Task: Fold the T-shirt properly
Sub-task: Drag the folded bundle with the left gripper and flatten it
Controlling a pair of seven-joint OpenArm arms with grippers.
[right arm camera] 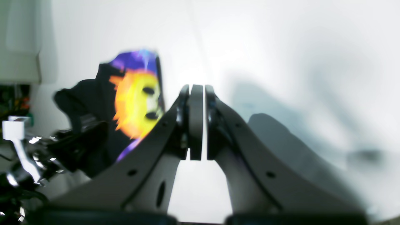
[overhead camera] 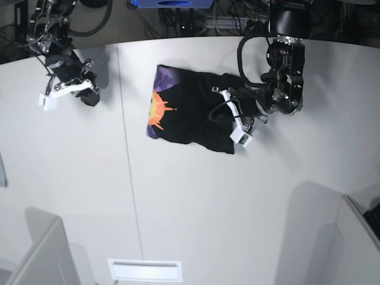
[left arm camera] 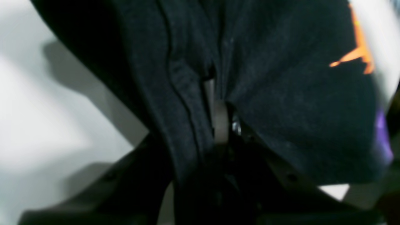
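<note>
My left claw [overhead camera: 228, 113] was clamped on black folds of the T-shirt [overhead camera: 190, 113], which lay bunched near the table's [overhead camera: 196, 202] far edge. My right claw [right arm camera: 197, 122], pads nearly touching and empty, hovered well apart, near the far left corner.

A white table [overhead camera: 196, 202] with a seam, a slotted white plate [overhead camera: 144, 270] at its near edge.

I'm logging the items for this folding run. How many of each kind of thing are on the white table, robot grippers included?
Black cloth T-shirt with purple and orange-yellow sun print: 1
Robot grippers: 2, the left gripper shut on the T-shirt, the right gripper shut on nothing
Total: 3
</note>
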